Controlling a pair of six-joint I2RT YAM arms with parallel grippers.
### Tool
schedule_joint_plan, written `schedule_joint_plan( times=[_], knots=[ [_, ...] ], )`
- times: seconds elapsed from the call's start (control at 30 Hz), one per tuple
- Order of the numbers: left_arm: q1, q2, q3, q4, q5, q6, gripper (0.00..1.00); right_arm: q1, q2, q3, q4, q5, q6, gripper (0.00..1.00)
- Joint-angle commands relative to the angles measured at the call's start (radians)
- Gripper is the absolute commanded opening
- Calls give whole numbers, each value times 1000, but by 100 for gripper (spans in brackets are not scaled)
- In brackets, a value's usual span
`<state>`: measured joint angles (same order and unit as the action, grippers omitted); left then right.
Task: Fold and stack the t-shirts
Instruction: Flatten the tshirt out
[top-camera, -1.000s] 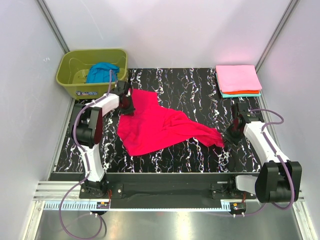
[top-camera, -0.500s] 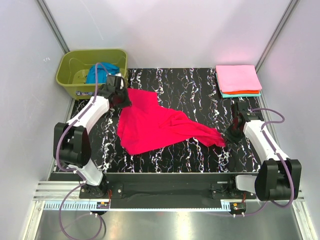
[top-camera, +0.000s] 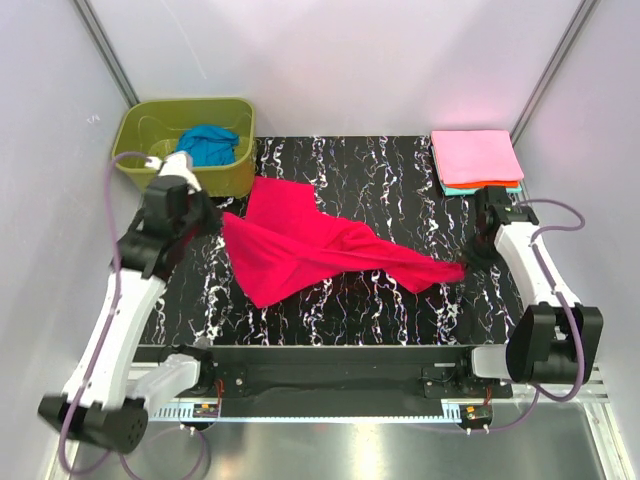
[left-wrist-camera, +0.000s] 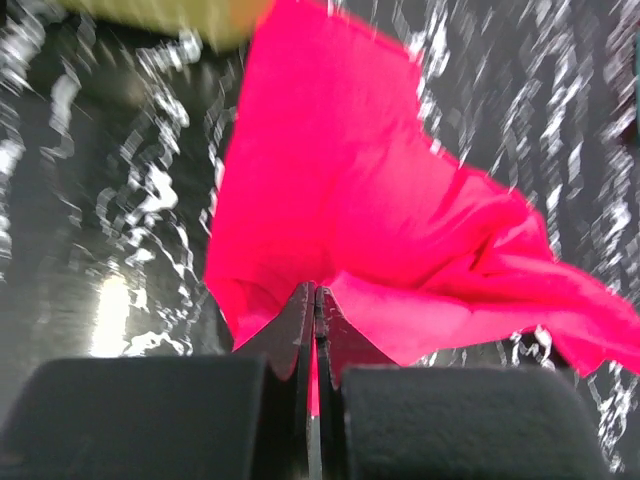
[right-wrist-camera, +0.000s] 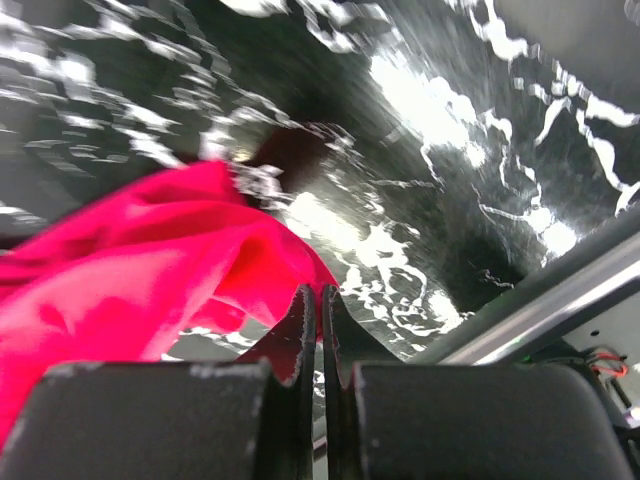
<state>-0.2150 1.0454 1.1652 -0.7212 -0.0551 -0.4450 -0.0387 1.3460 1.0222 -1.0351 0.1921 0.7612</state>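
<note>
The crimson-red t-shirt (top-camera: 300, 250) lies stretched across the black marbled table (top-camera: 390, 180), lifted at both ends. My left gripper (top-camera: 218, 222) is shut on its left corner; red cloth shows between the closed fingers in the left wrist view (left-wrist-camera: 316, 292). My right gripper (top-camera: 470, 262) is shut on the shirt's right tip, and the cloth (right-wrist-camera: 130, 270) bunches at the fingers (right-wrist-camera: 318, 295). A folded stack stands at the back right: the light pink shirt (top-camera: 476, 156) on top, then the orange (top-camera: 492, 184) and the teal (top-camera: 462, 190). The blue shirt (top-camera: 207, 143) lies crumpled in the tub.
The olive-green tub (top-camera: 135, 150) stands at the back left corner, just behind the left arm. White walls close in the table on three sides. A metal rail (right-wrist-camera: 560, 300) runs along the table's near edge.
The left arm has swung up and to the left, pulling the shirt's left corner with it. The right gripper has moved right and back with the tip. The shirt is drawn out longer.
</note>
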Motion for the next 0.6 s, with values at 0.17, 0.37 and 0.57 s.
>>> schedule_joint_plan(
  times=[0.17, 0.37, 0.57],
  knots=[
    [5, -151, 243, 3, -188, -46, 0, -1, -126, 324, -17, -5, -207, 0],
    [5, -117, 516, 5, -174, -80, 0, -1, -237, 586, -31, 14, -304, 0],
    [5, -146, 501, -10, -83, -90, 0, -1, -373, 473, 58, -213, -353, 4]
  ],
)
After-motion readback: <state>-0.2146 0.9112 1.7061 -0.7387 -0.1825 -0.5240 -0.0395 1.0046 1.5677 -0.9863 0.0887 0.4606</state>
